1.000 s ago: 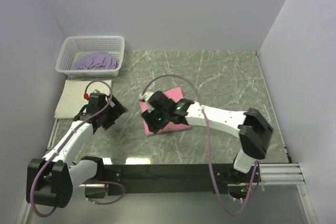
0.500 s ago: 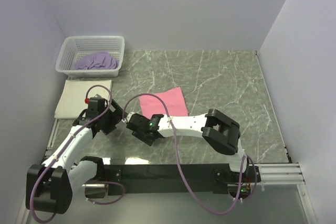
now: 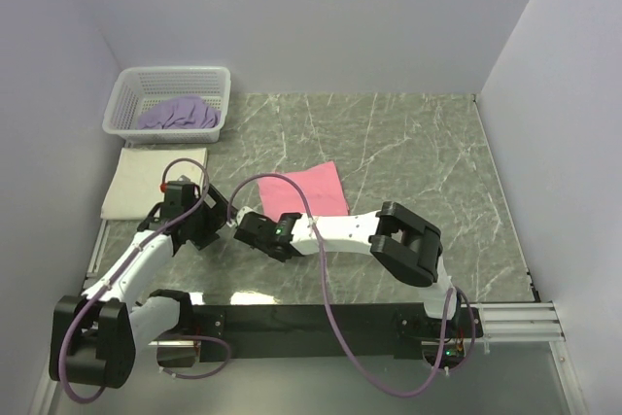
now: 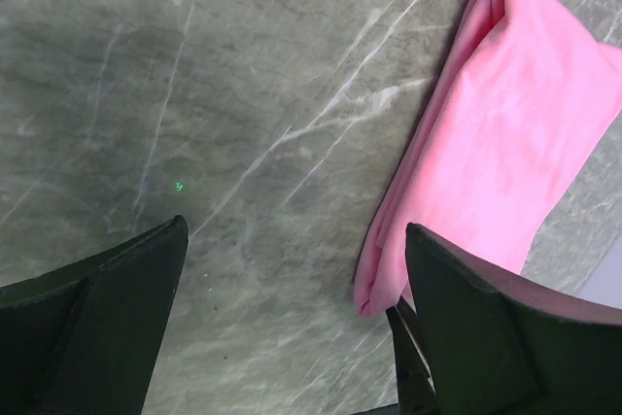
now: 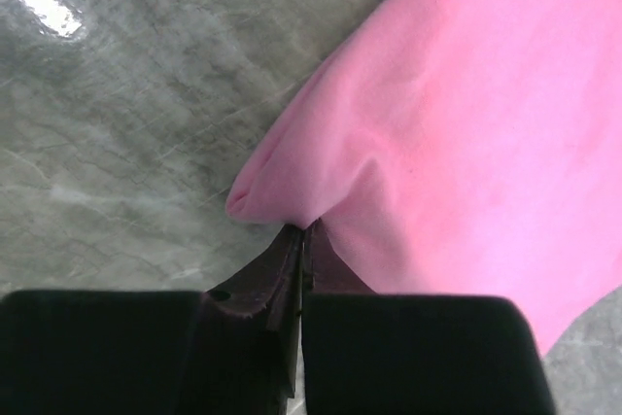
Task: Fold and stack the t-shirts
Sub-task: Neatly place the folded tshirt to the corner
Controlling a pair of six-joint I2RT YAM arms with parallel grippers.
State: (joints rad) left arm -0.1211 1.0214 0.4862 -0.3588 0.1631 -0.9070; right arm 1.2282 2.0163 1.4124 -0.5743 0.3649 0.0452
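The pink t-shirt point(image 3: 309, 189) lies folded flat on the marble table; in the left wrist view it is the long pink fold point(image 4: 505, 133). My right gripper point(image 5: 303, 231) is shut on its near left corner, and the pink fabric point(image 5: 457, 114) puckers at the tips. From above, that gripper point(image 3: 251, 226) reaches in from the right. My left gripper point(image 3: 222, 213) hovers just left of that corner, open with nothing between its fingers point(image 4: 296, 279). The cream t-shirt point(image 3: 151, 182) lies folded at the left edge. The lavender t-shirt point(image 3: 178, 114) is crumpled in the basket.
The white lattice basket point(image 3: 124, 94) stands in the far left corner, right behind the cream shirt. Walls close the table on the left, back and right. The left arm's purple cable loops over the near left area, the right arm's over the middle.
My right arm has swung from above the pink shirt down to its near left corner, and its jaws have closed there. The left gripper has shifted slightly toward the same corner, still open.
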